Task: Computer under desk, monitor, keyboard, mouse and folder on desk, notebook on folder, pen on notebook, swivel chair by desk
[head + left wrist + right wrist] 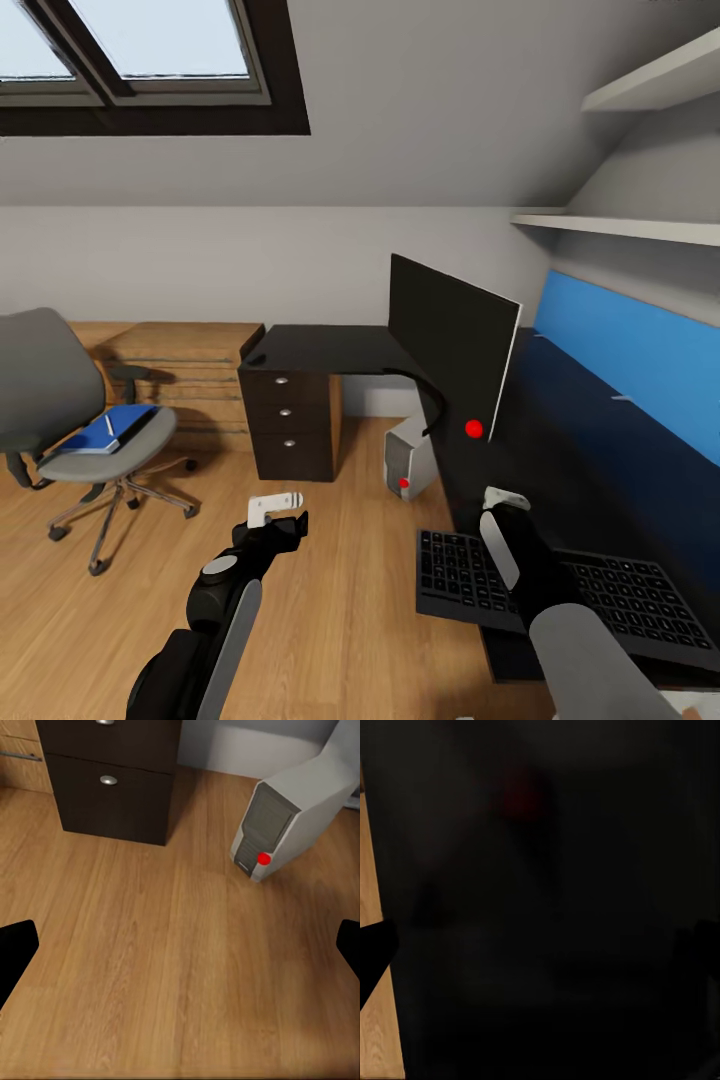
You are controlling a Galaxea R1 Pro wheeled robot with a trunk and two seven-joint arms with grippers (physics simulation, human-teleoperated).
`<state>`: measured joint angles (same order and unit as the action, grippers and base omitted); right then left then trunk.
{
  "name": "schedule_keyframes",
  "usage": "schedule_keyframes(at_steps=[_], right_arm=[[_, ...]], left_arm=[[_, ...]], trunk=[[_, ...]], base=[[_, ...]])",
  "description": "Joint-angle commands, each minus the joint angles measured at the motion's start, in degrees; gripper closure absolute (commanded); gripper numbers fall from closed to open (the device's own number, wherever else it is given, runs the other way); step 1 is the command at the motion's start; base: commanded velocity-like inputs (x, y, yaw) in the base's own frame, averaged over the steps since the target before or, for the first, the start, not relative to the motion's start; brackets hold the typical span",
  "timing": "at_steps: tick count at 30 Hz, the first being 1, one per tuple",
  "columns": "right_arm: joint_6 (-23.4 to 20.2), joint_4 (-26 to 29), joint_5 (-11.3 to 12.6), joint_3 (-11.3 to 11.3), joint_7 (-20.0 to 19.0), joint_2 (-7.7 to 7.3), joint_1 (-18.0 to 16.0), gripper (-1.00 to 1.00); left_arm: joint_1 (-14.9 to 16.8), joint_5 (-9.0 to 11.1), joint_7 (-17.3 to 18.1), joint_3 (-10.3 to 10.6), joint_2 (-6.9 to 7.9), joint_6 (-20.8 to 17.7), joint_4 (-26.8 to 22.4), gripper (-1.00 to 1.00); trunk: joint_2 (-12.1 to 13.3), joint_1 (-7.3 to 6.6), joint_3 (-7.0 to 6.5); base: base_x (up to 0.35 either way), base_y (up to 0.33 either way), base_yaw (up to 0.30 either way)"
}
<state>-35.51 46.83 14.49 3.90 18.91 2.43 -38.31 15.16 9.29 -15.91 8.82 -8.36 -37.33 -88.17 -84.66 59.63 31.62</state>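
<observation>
While the keyboard [560, 590] lies on the desk [320, 350] at five o'clock from the monitor [455, 340], the right gripper [505, 497] hovers beyond it, fingers wide and empty. Left gripper [275, 510], likewise spread over bare floor, faces the computer [289, 817]; the folder [118, 428] waits on the swivel chair [60, 400] at nine o'clock.

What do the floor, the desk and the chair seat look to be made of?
Floor: wood planks, by the grain and seams, satin finish. Desk: smooth, slightly glossy black top, perhaps laminate; hard to say. Chair seat: soft grey, probably fabric.
</observation>
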Motion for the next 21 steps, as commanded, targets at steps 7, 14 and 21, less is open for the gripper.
schedule_keyframes(at_steps=[7, 14, 21], right_arm=[[-0.3, -1.3, 1.2, 0.1, 0.7, 0.03, 0.0, -1.0], [-0.3, -1.3, 1.2, 0.1, 0.7, 0.03, 0.0, -1.0], [-0.3, -1.3, 1.2, 0.1, 0.6, 0.03, 0.0, -1.0]], left_arm=[[0.0, 0.6, -0.5, 0.1, 0.01, -0.2, -0.1, -1.0], [0.0, 0.6, -0.5, 0.1, 0.01, -0.2, -0.1, -1.0], [0.0, 0.6, -0.5, 0.1, 0.01, -0.2, -0.1, -1.0]], trunk=[[0.0, -0.02, 0.07], [0.0, -0.02, 0.07], [0.0, -0.02, 0.07]], base=[[-0.095, 0.0, 0.0], [-0.174, 0.0, 0.0], [-0.035, 0.0, 0.0]])
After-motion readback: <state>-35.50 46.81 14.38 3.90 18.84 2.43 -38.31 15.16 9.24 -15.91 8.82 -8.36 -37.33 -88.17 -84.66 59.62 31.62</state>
